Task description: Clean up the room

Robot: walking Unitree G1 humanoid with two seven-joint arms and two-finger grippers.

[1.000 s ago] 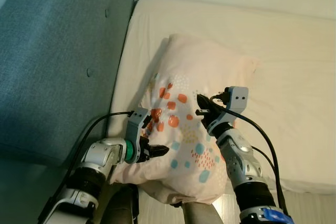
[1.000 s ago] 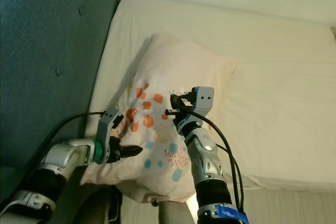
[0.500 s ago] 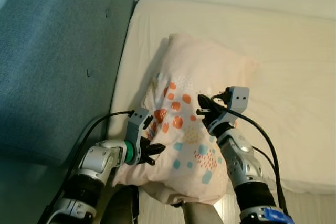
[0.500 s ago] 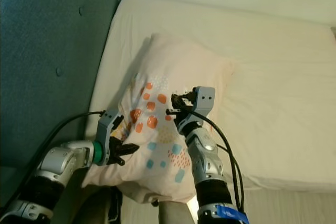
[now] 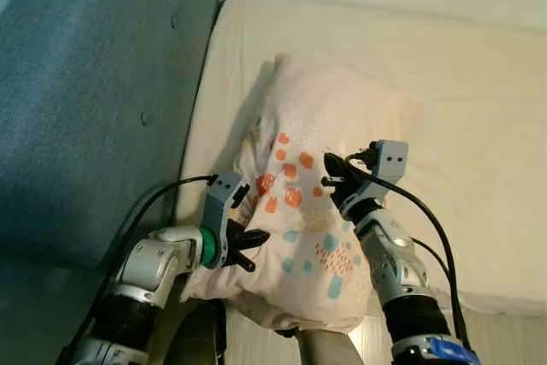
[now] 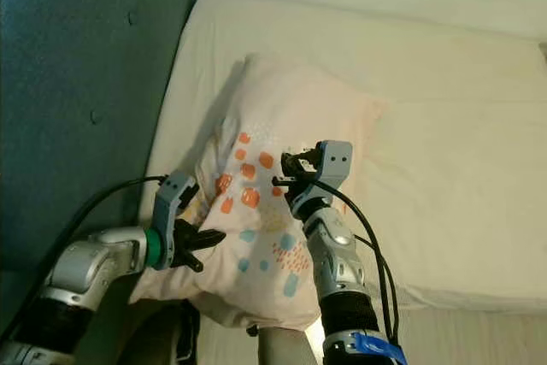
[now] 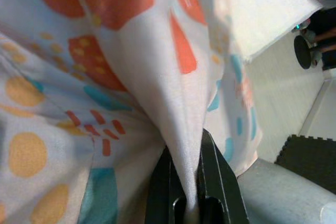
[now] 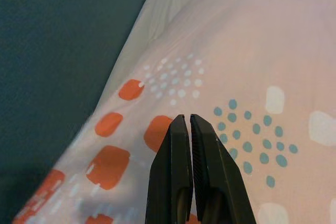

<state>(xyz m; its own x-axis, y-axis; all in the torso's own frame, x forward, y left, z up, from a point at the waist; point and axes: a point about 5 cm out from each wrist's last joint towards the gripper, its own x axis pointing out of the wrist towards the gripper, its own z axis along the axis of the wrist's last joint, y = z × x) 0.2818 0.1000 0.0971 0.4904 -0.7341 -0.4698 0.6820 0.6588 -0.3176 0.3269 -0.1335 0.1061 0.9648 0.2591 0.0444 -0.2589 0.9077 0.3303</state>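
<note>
So you've got the pillow (image 5: 316, 211) lying at the near corner of the mattress (image 5: 479, 126), its low end hanging a bit past the mattress edge toward you. On your left the blue padded headboard (image 5: 94, 100) runs right alongside the bed, and the pillow sits just beside it with only a thin strip of sheet between. Off to your right and further up, the mattress is open cream sheet, so that's where the room is.

The pillow itself is pale pink, puffy and rumpled, printed with orange blocks, teal blocks and dot clusters mostly down its lower half.

Your left gripper (image 5: 249, 245) is at the pillow's lower left edge. In the wrist view you can see its fingers (image 7: 215, 174) pinching a ridge of the printed fabric between them.

Your right gripper (image 6: 280, 175) is over the middle of the pillow near the orange patches, its jaws pressed together with nothing between them.
</note>
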